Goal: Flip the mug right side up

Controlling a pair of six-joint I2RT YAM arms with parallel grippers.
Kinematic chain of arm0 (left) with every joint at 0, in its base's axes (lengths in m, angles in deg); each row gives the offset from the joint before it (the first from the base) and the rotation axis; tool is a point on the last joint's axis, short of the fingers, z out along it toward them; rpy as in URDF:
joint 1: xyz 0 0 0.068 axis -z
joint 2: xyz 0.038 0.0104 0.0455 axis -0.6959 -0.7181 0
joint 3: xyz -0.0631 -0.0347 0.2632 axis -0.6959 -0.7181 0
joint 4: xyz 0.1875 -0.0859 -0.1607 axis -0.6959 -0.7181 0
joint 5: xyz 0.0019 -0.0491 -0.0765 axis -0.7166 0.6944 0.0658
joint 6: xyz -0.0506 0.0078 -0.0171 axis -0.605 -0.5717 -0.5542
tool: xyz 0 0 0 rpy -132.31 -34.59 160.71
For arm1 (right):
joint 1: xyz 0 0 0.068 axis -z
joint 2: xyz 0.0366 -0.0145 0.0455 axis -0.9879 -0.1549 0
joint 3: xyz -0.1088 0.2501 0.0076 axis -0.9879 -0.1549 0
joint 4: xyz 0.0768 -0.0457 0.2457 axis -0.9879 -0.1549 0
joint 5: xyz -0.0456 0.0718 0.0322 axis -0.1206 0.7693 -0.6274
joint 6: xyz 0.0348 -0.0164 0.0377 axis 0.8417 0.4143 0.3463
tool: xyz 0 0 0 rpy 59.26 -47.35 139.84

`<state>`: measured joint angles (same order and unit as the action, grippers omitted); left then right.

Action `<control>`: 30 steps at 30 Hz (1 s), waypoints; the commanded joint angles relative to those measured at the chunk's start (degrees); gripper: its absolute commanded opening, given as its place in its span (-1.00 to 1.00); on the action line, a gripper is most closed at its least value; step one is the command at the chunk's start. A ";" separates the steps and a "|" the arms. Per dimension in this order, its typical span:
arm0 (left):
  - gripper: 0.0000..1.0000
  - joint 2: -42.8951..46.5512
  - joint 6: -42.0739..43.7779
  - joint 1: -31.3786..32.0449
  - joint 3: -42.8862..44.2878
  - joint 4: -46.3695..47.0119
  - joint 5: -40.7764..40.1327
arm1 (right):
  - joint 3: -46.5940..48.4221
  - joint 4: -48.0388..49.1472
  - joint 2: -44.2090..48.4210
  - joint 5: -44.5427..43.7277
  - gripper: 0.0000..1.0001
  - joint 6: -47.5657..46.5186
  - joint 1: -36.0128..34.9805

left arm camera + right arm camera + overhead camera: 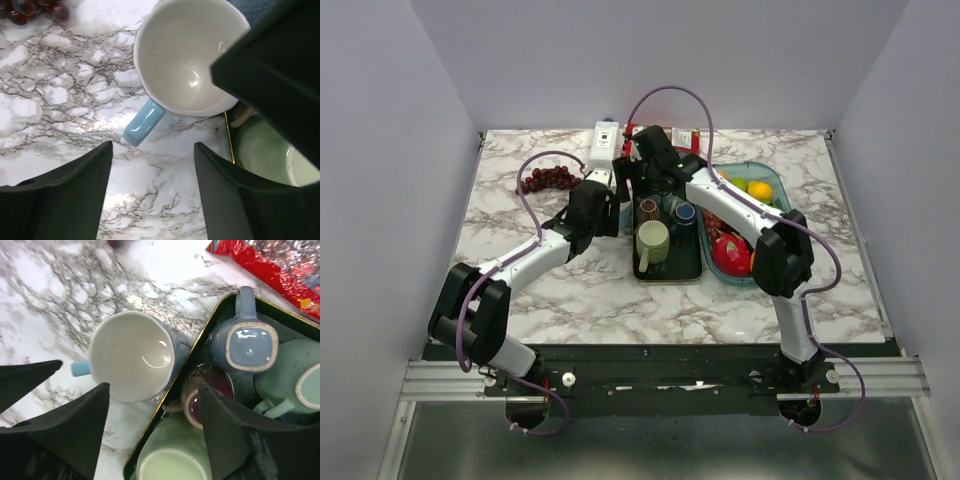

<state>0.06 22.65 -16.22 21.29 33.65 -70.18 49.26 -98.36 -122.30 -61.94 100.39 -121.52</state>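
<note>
Standing upright just left of the tray, the mug sits beneath the left gripper and right gripper, both spread, empty.

Both wrist cameras closely overlook the same mug.

A glossy glazed ceramic mug stands on the smooth, shiny marble-patterned table.
</note>
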 commanded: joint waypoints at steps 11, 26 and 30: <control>0.43 -3.07 3.33 -4.49 1.83 4.15 5.20 | -15.43 5.07 20.82 -4.46 0.63 2.61 1.49; -0.45 -6.68 6.50 -4.76 3.85 6.52 12.60 | -32.84 5.24 36.39 -2.10 0.67 4.11 2.81; -0.74 -6.59 5.01 -4.76 3.94 5.73 8.83 | -38.89 5.24 39.47 2.12 0.67 5.42 2.81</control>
<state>-5.95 28.57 -21.01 23.72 38.42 -58.79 15.14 -93.16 -86.08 -64.76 104.42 -118.85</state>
